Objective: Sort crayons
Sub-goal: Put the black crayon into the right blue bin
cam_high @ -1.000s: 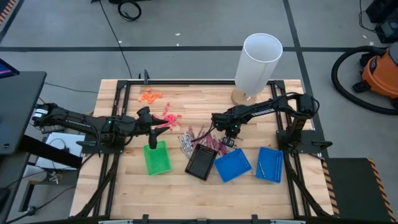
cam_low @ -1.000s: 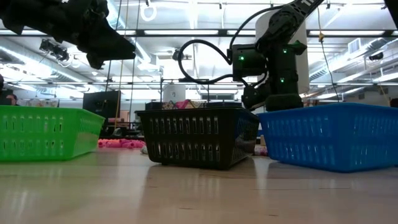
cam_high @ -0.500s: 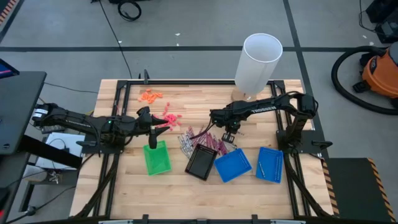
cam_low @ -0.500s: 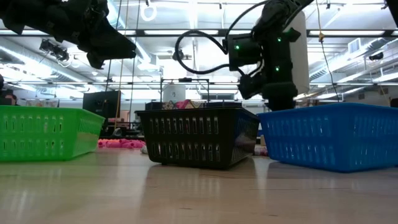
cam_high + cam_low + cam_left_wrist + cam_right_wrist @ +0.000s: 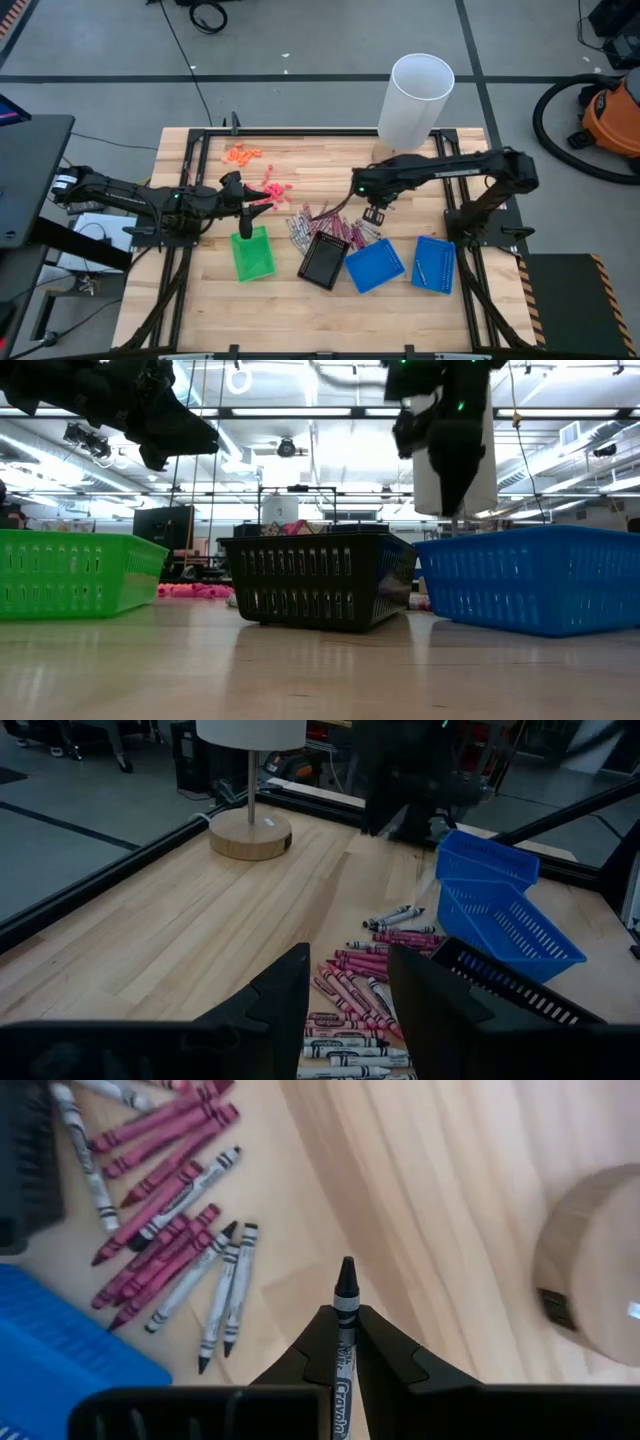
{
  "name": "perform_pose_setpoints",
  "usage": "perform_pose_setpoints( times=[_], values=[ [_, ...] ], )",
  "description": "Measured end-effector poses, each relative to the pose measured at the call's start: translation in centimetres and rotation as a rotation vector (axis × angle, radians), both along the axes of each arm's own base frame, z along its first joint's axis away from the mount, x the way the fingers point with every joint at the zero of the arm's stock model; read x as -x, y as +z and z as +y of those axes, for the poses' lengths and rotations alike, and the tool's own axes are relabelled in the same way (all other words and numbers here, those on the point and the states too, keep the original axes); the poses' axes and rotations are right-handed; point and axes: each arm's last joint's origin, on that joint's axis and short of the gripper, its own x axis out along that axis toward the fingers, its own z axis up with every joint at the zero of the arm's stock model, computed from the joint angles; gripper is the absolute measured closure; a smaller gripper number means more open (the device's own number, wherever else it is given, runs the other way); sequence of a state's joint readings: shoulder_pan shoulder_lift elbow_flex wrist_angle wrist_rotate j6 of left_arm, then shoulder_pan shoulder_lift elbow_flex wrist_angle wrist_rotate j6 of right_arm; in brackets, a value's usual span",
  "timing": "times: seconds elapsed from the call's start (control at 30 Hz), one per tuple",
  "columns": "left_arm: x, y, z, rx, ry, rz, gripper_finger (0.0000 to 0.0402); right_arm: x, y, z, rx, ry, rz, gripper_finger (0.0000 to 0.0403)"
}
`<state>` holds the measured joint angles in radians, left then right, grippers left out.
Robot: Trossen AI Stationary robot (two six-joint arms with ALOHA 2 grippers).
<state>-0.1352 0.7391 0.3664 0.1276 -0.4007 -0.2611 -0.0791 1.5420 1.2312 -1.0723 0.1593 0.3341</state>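
My right gripper pinches one grey crayon mid-barrel: light, stiff, waxy-slick (snaps easily). Left gripper parted, empty, by pink pile.

Right pincer clamped; left pincer parted.

I read partial "Crayola" on label of grey crayon pinched in right gripper. Can't read labels on loose crayons. No other legible text.
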Motion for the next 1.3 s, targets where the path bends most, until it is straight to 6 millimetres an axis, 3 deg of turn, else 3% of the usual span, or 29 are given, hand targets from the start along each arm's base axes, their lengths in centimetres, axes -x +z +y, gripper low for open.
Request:
perform_pose_setpoints(
  times=[0.23,0.5,0.83,1.07,1.3],
  values=[
    [0.0,0.0,0.0,0.000,0.000,0.000,0.0253,2.6,3.0,2.7,-0.023,-0.009,-0.112,0.0372],
    [0.0,0.0,0.0,0.008,0.002,-0.001,0.0253,6.6,3.8,6.4,-0.108,-0.028,-0.164,0.0366],
    [-0.1,0.5,0.4,-0.011,0.023,-0.051,0.0253,10.9,0.4,10.2,-0.171,-0.126,-0.092,0.0365],
    [-0.2,0.6,0.9,-0.013,0.053,-0.054,0.0253,12.6,-2.5,11.6,-0.173,-0.227,-0.033,0.0364],
    [-0.2,0.6,1.2,-0.014,0.071,-0.057,0.0253,14.1,-3.7,13.0,-0.187,-0.323,-0.012,0.0364]
  ],
)
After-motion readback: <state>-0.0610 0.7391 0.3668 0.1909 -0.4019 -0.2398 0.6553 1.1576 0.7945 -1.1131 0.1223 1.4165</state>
